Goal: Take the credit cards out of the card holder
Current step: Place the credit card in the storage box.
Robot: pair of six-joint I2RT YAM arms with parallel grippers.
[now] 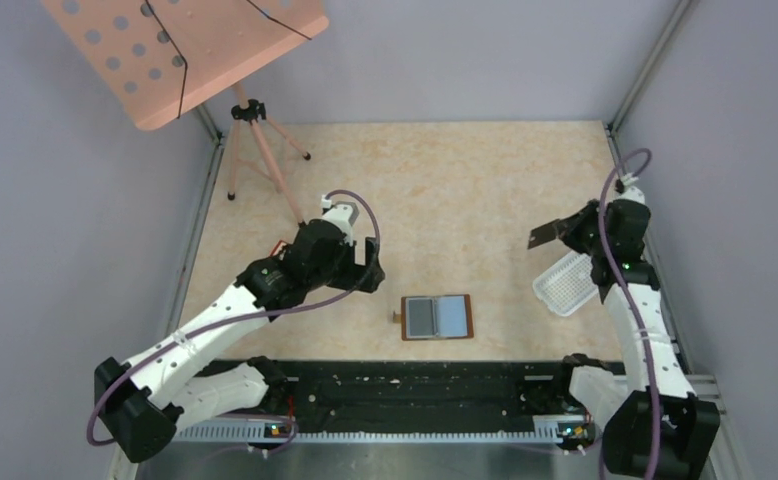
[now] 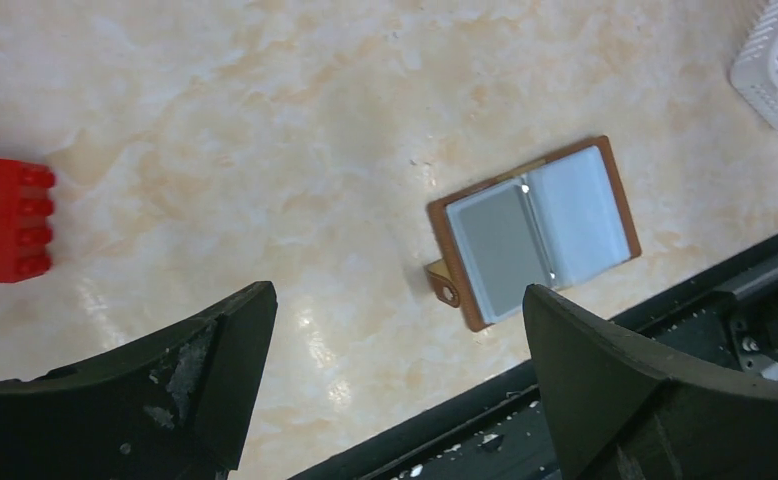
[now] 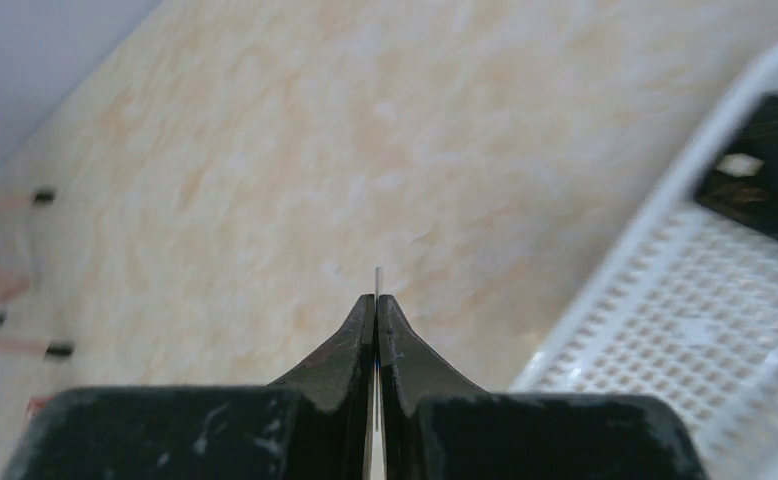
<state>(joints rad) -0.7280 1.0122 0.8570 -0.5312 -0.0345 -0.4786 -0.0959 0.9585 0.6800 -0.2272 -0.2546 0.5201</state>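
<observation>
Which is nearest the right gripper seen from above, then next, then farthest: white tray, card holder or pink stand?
The right gripper holds a card.
1. White tray, right beside it at the right edge.
2. Card holder, lying open mid-table near the front.
3. Pink stand, back left corner.

No legible text, label, brand or number anywhere in view.

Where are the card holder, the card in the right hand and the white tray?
card holder (image 1: 437,318), top view, centre fold between its pages
card (image 1: 545,236), top view, middle of its dark face
white tray (image 1: 563,285), top view, bare perforated floor
</observation>
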